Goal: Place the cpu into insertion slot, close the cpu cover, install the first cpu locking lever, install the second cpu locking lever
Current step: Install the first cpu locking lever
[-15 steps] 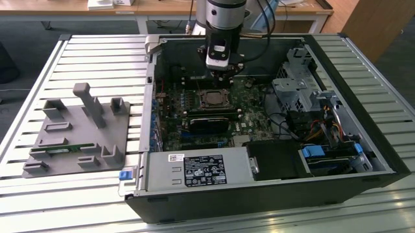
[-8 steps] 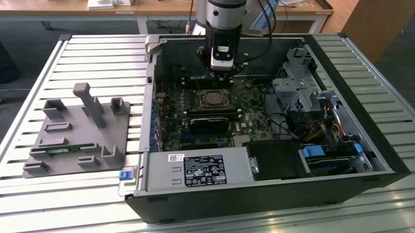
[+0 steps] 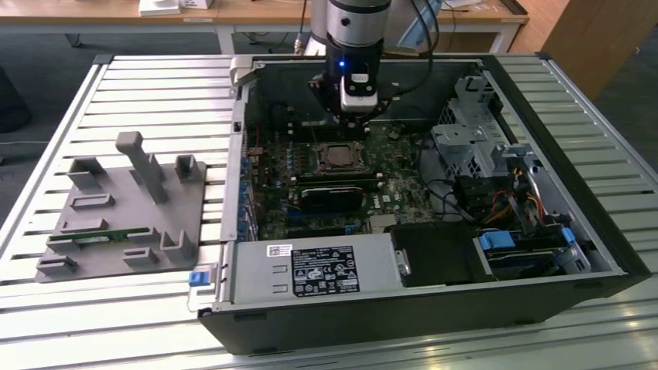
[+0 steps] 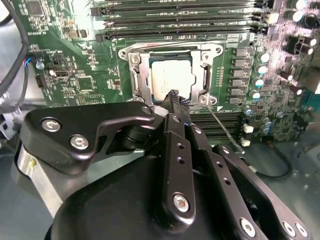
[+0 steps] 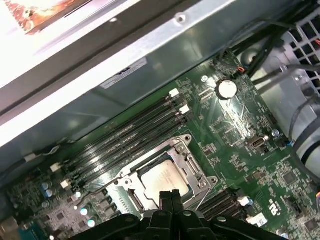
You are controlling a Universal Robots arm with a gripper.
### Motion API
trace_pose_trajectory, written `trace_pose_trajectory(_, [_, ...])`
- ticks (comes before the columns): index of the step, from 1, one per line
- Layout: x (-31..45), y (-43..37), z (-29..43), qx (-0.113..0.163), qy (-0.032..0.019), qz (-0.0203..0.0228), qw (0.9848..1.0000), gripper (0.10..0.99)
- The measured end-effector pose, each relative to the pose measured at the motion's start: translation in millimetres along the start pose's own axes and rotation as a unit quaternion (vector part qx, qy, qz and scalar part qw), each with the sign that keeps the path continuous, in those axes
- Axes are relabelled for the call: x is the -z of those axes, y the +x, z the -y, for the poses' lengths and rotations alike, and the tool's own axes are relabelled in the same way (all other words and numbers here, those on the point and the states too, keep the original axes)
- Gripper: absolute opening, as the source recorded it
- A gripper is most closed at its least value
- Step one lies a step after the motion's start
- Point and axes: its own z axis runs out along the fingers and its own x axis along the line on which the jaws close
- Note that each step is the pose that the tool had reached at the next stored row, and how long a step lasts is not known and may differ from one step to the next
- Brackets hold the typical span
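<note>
Dull silver square cpu lies flat in the insertion slot, mid green motherboard. The thin bright-metal cpu cover frames it. Black gripper: fingers pressed together, nothing visibly held, tips at the cover's edge.

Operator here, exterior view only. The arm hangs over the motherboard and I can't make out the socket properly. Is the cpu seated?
Observer: Yes. In both wrist views the cpu lies flat, with the cpu cover down around it.
Operator: Where's the gripper?
Observer: The gripper has its fingertips together at the cover's edge, just off the chip. I see nothing held.
Operator: Any lever loose?
Observer: In the second wrist view one thin lever rod angles away from the cover's corner, across the memory slots. It looks unlatched.
</note>
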Motion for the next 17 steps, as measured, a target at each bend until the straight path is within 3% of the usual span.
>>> trace_pose_trajectory(7, [0.0, 0.0, 0.0, 0.032, 0.0002, -0.0009, 0.9995, 0.106])
trace_pose_trajectory(17, [0.0, 0.0, 0.0, 0.078, 0.0004, -0.0021, 0.9969, 0.106])
